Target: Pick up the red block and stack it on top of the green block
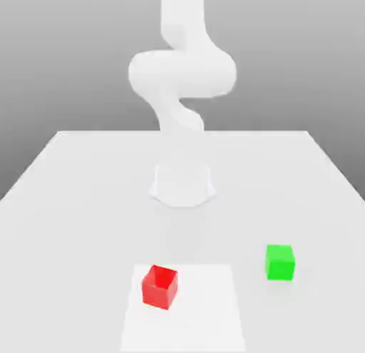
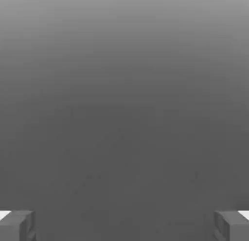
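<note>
Red block (image 1: 159,286) and green block (image 1: 280,262) sit apart on desk (image 1: 85,180), unstacked; fingers (image 2: 17,225) spread wide w/ nothing between, prob. ready for pickup.

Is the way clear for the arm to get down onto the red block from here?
Probably yes. The red block sits alone, apart from the green block, nothing over it, and the gripper has its jaws wide open.

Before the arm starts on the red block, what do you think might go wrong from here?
1. The red block sits turned at an angle on the table, so the open pincer may close on its corners and slip.
2. The green block stands near; a low carry might knock it.
</note>
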Robot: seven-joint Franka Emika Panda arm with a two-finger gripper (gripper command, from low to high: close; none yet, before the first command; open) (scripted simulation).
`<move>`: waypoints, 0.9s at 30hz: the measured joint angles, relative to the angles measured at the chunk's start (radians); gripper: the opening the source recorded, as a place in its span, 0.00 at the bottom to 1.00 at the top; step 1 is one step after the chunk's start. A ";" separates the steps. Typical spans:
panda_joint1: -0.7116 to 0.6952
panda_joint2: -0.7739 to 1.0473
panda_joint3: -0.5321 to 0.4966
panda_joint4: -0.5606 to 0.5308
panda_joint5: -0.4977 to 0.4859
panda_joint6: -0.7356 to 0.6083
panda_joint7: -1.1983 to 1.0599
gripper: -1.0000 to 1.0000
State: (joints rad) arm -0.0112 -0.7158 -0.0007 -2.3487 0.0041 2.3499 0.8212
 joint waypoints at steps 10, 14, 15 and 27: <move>-0.047 0.376 0.001 -0.210 0.010 0.220 0.099 0.50; -0.064 0.521 0.000 -0.292 0.009 0.305 0.142 0.50; -0.067 0.557 -0.002 -0.312 0.007 0.326 0.153 0.50; -0.092 0.954 -0.001 -0.381 -0.002 0.617 0.211 0.00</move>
State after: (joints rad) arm -0.1029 0.2380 -0.0013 -2.7293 0.0019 2.9673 1.0320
